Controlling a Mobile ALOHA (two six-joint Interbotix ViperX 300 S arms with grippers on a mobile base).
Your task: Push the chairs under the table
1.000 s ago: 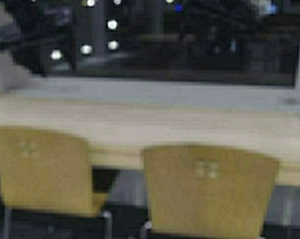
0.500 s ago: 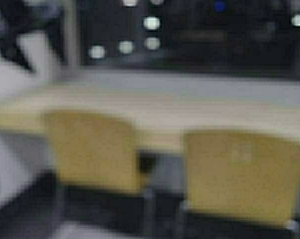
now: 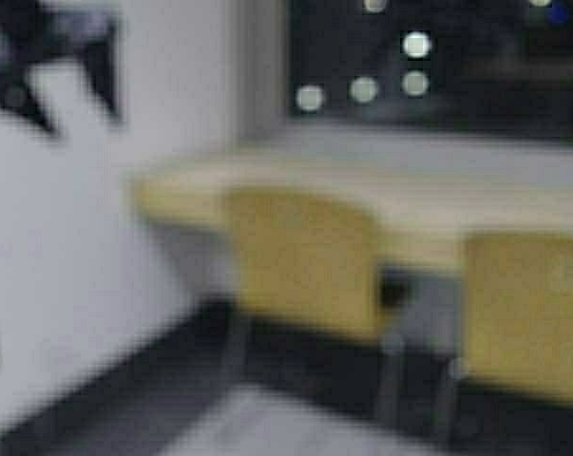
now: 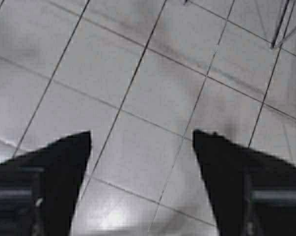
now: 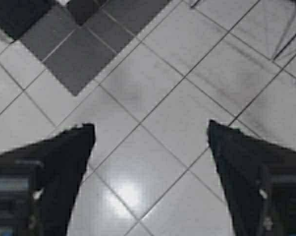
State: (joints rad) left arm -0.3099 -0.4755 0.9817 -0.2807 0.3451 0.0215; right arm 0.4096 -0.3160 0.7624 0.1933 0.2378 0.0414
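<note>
Two chairs (image 3: 305, 261) at table (image 3: 410, 204), beside wall (image 3: 86, 237).

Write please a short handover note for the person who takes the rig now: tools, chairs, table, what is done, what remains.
Left tool: open, empty, pointing down at the tiled floor.
Right tool: open, empty, also over floor tiles.
Table: its left end is in the high view, beside a white wall.
Chairs: one chair near that end, a second chair at the right edge; both backrests stand against the table's front edge.
Done: both look pushed in, though the view is blurred.
Left: check for further chairs out of view.
</note>
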